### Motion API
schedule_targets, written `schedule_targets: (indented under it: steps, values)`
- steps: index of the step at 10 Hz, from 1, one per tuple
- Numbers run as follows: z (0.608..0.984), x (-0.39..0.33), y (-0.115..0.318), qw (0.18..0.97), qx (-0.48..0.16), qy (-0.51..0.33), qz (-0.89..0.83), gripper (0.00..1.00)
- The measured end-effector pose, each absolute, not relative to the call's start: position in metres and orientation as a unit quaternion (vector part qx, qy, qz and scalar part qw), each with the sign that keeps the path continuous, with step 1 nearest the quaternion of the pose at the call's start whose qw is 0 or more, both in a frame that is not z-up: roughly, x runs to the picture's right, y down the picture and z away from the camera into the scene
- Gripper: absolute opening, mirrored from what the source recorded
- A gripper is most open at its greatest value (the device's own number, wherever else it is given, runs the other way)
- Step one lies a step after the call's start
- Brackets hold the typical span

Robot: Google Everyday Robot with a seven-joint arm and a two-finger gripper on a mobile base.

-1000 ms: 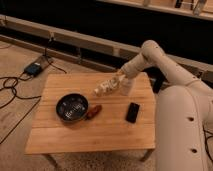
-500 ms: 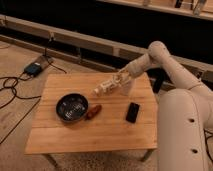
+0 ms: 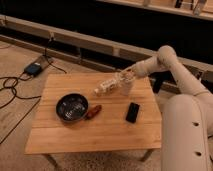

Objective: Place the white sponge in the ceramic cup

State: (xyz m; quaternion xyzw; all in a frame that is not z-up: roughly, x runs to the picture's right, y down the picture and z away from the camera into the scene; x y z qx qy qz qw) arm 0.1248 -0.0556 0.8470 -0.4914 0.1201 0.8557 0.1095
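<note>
The table (image 3: 60, 140) is bare light wood. The arm (image 3: 165, 57) reaches in from 2 o'clock, and its pale body fills the frame at 4 o'clock.

The gripper (image 3: 119, 81) hangs well above the far part of the table, at about 1 o'clock from the table's middle. It points toward 8 o'clock and its fingers are pressed together.

A white lumpy shape (image 3: 105, 88) lies beyond the gripper tip toward 8 o'clock, on the wood at 12 o'clock from the table's middle. I cannot tell whether this shape is the sponge, another white thing, or both. I also cannot tell whether the gripper holds any of it.

The cup (image 3: 128, 88) stands upright just under the wrist, at the gripper's 4 o'clock and right beside it. What it holds is hidden.

The bowl (image 3: 72, 107) is dark and round and sits at 9 o'clock from the table's middle, well apart from the cup. A small red-brown thing (image 3: 93, 111) lies touching or just beside the bowl's rim at its 3 o'clock. A black slab (image 3: 132, 112) lies flat at 3 o'clock from the table's middle, at the cup's 6 o'clock and apart from it.

On the floor at 10 o'clock a small dark box (image 3: 34, 68) rests among loose cables (image 3: 12, 85).
</note>
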Motion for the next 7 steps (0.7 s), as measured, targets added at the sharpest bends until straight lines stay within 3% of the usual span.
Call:
schedule_targets:
  steps: [7]
  values:
    - [0.861, 0.138, -0.054, 0.053, -0.504, 0.103, 0.856, 0.0]
